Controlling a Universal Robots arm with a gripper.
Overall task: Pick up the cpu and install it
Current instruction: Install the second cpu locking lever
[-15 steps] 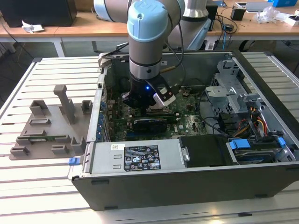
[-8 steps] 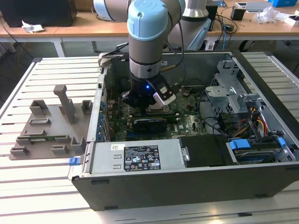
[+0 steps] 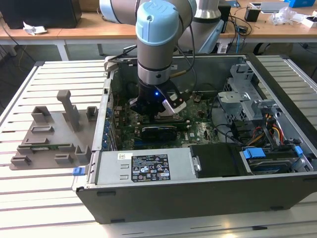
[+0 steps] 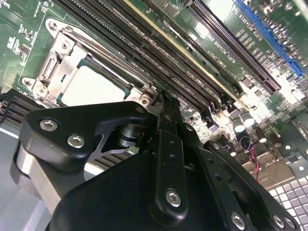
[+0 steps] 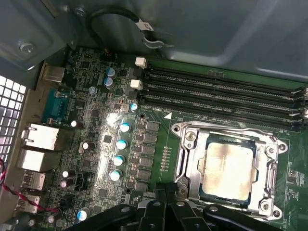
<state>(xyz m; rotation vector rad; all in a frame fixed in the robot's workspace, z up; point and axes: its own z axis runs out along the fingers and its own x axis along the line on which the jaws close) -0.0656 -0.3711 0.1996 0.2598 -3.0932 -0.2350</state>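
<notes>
First wrist view: cpu (image 5: 227, 169) sits in socket frame (image 5: 187, 159), lower right of frame. Gripper (image 5: 166, 192) just beside it, jaws together, holding nothing. Risk: fingertips bumping the frame, or chip not seated flat w/ bent pins.

No print can be read with certainty: the white-and-black sticker (image 3: 149, 167) on the computer case's (image 3: 198, 198) front bracket carries rows of marks too small to make out, and the pale lettering on the green motherboard (image 5: 101, 144) in both wrist views stays illegible.
</notes>
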